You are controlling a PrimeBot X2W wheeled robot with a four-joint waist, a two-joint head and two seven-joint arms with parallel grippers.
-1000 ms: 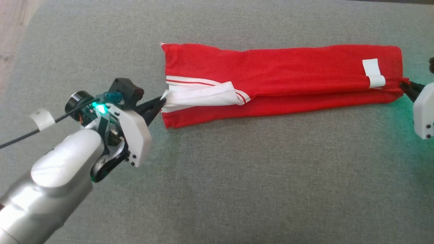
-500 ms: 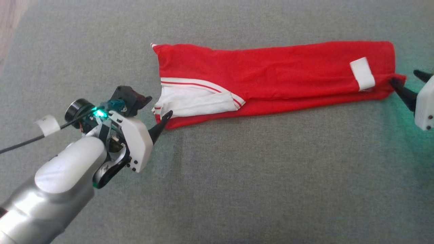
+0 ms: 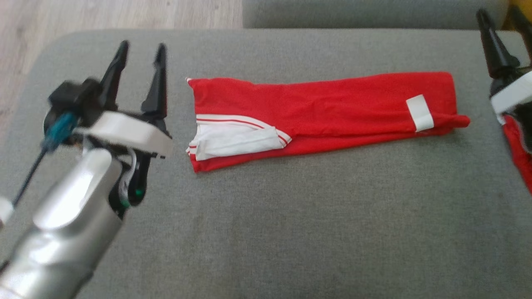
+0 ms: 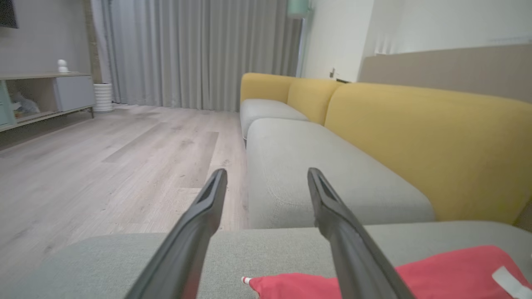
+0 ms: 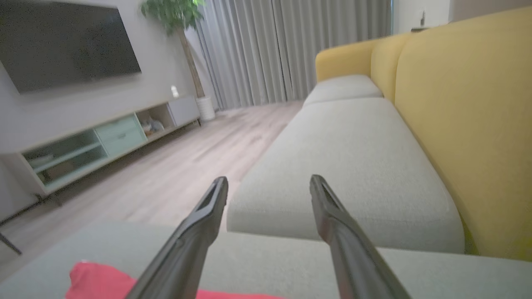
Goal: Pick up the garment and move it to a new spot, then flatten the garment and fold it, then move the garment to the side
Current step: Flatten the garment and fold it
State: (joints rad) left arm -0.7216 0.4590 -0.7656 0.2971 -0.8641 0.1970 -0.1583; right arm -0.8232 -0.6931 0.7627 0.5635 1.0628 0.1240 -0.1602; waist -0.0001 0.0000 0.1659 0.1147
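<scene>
The garment (image 3: 332, 108) is a red piece with white trim, folded into a long strip lying flat across the grey sofa seat (image 3: 266, 216). Its white-striped end points left and a small white tag (image 3: 419, 112) sits near its right end. My left gripper (image 3: 142, 45) is raised just left of the garment's left end, open and holding nothing. At the far right, my right gripper (image 3: 498, 16) stands beyond the garment's right end, also open and empty. The left wrist view shows my left gripper (image 4: 267, 172) above the garment (image 4: 449, 265). The right wrist view shows my right gripper (image 5: 269, 179) above its red edge (image 5: 95, 278).
Wooden floor (image 3: 104, 16) lies past the seat's left edge. A second grey cushion (image 3: 374, 12) adjoins the far side, and a yellow backrest (image 4: 415, 137) runs along the sofa. A red shape (image 3: 517, 145) shows at the right edge. A TV cabinet (image 5: 83, 149) stands across the room.
Both grippers let go of the garment's ends, opened wide and rose, fingers now pointing away. The garment lies loose on the seat. The head camera has also shifted.
</scene>
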